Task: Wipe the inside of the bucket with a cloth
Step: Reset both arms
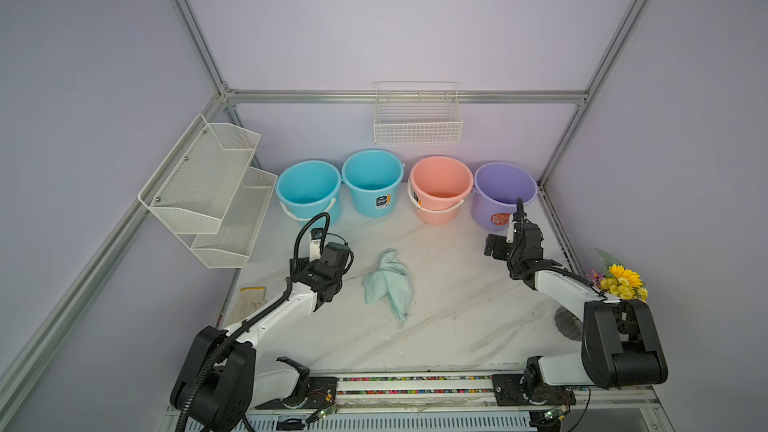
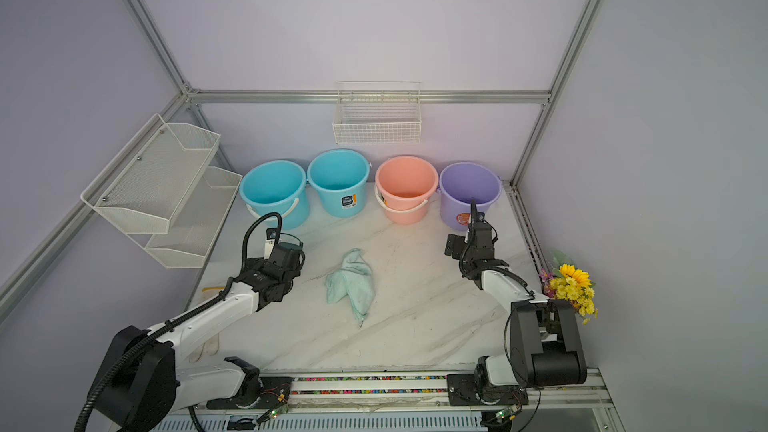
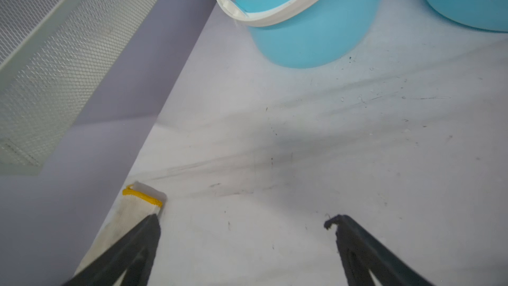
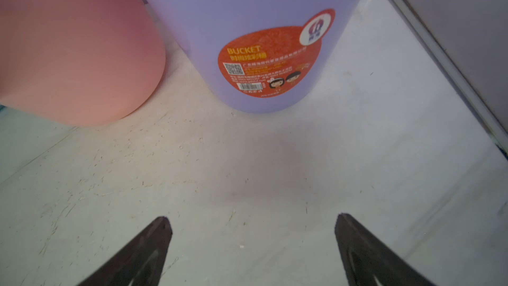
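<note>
The pale mint-green cloth lies crumpled on the white marble table, midway between my two arms, and nothing touches it. Several buckets stand upright in a row at the back: two blue, one pink and one purple. My left gripper is open just left of the cloth, above bare table and facing a blue bucket. My right gripper is open and empty in front of the purple bucket.
A dirty white work glove with a yellow cuff lies by the left wall. A two-tier mesh rack hangs on that wall, and a wire basket hangs above the buckets. Yellow flowers stand at the right edge.
</note>
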Tool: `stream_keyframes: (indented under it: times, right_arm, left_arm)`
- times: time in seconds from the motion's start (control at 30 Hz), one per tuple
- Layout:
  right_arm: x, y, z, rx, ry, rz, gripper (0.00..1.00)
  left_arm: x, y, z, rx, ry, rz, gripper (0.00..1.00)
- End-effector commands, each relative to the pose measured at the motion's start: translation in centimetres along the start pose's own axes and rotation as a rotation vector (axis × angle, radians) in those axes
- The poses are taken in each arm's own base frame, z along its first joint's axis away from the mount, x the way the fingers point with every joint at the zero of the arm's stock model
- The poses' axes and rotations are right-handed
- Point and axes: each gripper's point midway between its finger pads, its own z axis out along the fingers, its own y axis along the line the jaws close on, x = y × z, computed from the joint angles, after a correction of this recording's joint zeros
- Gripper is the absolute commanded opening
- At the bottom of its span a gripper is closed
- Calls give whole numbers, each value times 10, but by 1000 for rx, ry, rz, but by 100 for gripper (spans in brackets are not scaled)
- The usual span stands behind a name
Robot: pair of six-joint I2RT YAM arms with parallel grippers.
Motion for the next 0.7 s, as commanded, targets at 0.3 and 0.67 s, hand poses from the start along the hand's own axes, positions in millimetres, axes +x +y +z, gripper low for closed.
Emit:
stream_keyframes:
  times: [0.3, 0.67]
  right_arm:
    - [-18, 20, 9, -123, -323, -174, 97]
    - [-8, 34, 16, -228, -352, -170, 97]
  left_arm:
    - [-53, -10, 28, 111, -399, -121, 100]
    - [-40, 0, 60, 195, -419, -170, 100]
